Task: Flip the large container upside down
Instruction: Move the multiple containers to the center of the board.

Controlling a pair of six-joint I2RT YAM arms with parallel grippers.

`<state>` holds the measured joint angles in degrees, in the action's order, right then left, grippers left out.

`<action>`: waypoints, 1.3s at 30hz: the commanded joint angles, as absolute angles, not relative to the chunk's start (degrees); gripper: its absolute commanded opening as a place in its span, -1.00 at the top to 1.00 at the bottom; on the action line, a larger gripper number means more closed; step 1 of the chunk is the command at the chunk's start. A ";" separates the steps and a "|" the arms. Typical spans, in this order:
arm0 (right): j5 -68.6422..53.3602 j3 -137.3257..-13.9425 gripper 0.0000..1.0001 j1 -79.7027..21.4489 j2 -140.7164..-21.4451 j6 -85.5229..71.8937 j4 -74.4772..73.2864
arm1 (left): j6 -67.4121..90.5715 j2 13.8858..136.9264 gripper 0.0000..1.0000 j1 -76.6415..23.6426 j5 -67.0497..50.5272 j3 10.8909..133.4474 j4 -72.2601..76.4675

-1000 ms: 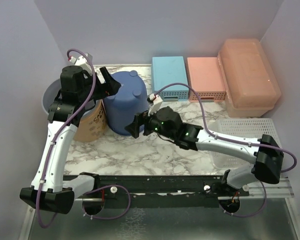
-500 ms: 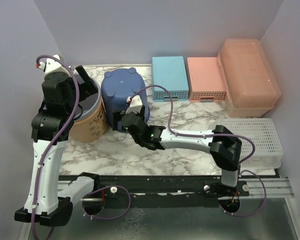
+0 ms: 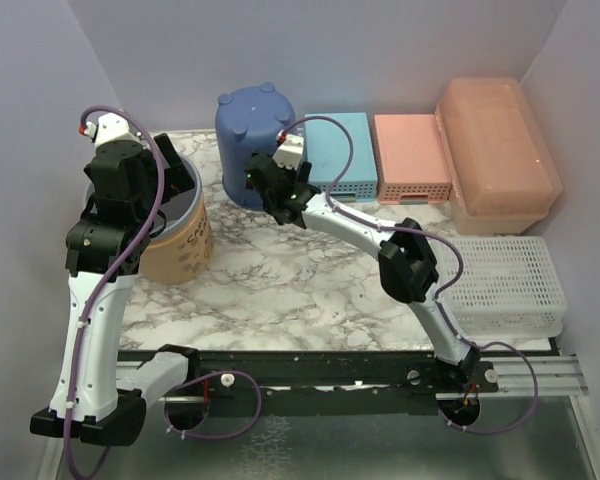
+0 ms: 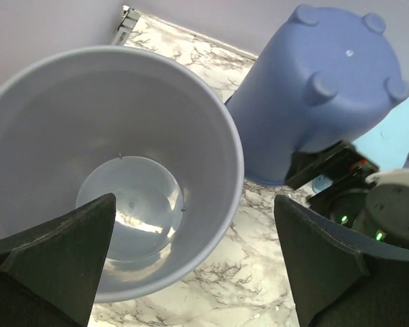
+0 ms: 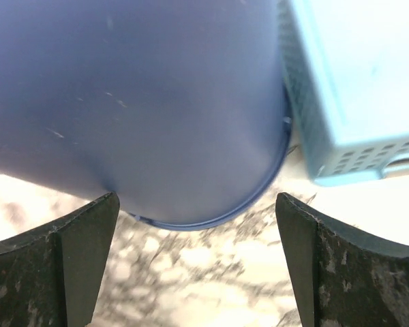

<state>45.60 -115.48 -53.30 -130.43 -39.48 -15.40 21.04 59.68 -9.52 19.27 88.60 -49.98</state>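
Note:
A peach translucent lidded box stands lid up at the back right, far from both grippers. The large container, a big blue bucket (image 3: 252, 140), stands upside down at the back, its feet on top (image 4: 313, 88). My right gripper (image 3: 260, 183) is open just in front of its lower wall. The bucket's rim (image 5: 143, 102) lies ahead of the open jaws (image 5: 195, 204), with nothing between them. My left gripper (image 3: 170, 165) hangs open over a grey bucket (image 4: 123, 136), holding nothing (image 4: 194, 201).
The grey bucket (image 3: 190, 190) has a tan outside and sits at the left. A light blue box (image 3: 340, 150) and a pink box (image 3: 412, 155) stand along the back wall. At the right edge lies a white perforated basket (image 3: 505, 280).
The blue bucket has moved from the table's left middle to the back wall, with the right gripper following it. The left arm drew back over the grey bucket. Both grippers opened wider.

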 commanded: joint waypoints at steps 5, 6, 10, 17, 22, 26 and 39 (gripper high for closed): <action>36.17 -116.37 -0.99 -48.69 -130.08 -34.22 -15.46 | 19.60 59.01 -0.98 -9.77 24.43 88.48 -52.67; 32.10 -113.50 -0.98 -48.63 -128.41 -31.89 -11.46 | 19.79 59.02 -0.98 -9.76 25.00 88.15 -52.67; 23.38 -107.36 -0.89 -48.73 -123.23 -31.41 -7.67 | 22.73 59.15 -0.98 -9.76 32.22 86.84 -54.01; 19.65 -104.35 -0.80 -51.69 -123.68 -31.45 -2.35 | 25.95 59.00 -0.98 -9.73 41.31 85.17 -54.89; 26.65 -116.55 -0.79 -51.93 -131.98 -32.84 -12.08 | 31.08 57.19 -0.98 -9.67 41.98 82.04 -55.00; 31.31 -119.21 -0.80 -51.78 -134.57 -29.46 -10.22 | 29.58 56.62 -0.98 -9.45 44.52 81.28 -55.59; 20.04 -134.21 -0.80 -46.50 -142.30 -25.39 -18.07 | 26.51 58.27 -0.98 -2.65 41.66 81.55 -55.56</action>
